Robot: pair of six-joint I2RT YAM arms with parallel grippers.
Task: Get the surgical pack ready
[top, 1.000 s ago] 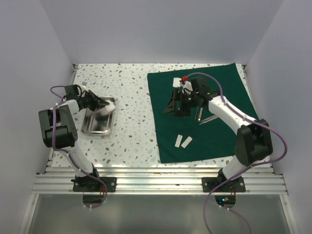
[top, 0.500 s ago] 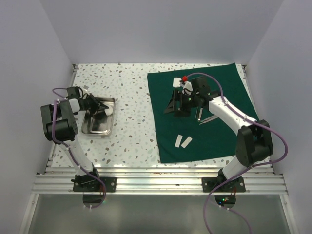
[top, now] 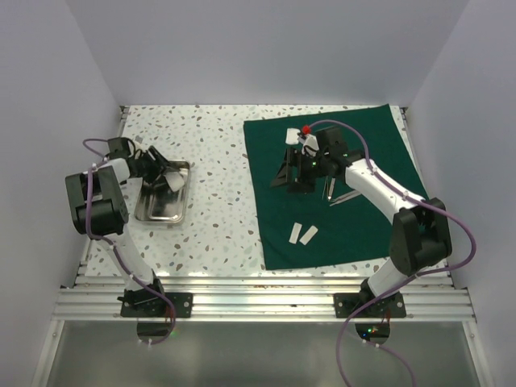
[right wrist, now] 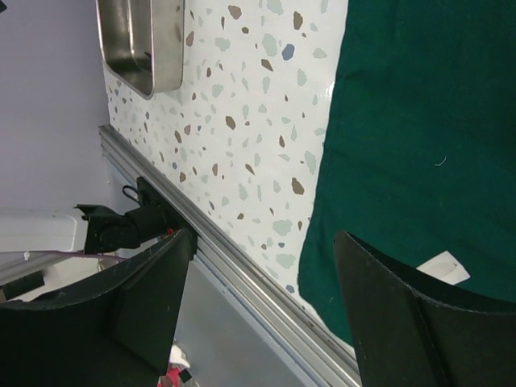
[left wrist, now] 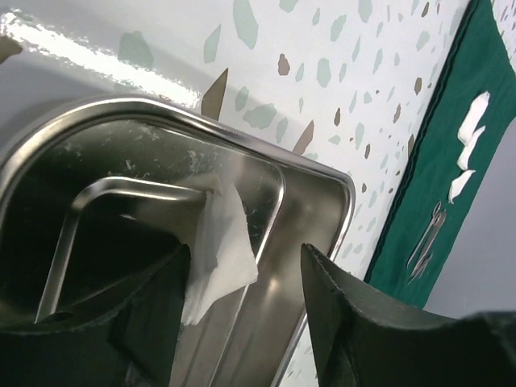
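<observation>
top view, left of frame: the left gripper (top: 160, 170) has opened over the upper part of the steel tray (top: 161, 218), and a white gauze piece (top: 175, 182) that sat at its tips half a second ago now lies inside the tray. left wrist view: the jaws stand spread apart, with the gauze (left wrist: 218, 242) propped in the tray at the inner edge of one finger. whether it touches that finger cannot be told, but it is not pinched. this reads as a completed drop, so one gauze piece is judged delivered.

top view, right of frame: the right gripper (right wrist: 264, 238) is unchanged over the green drape (top: 371, 137), jaws wide apart with nothing between them. on the drape remain two more gauze pieces (top: 302, 234) near its lower edge and the steel instruments (top: 343, 193) just right of the gripper. the pack is judged early in assembly, with most items not yet in the tray.
</observation>
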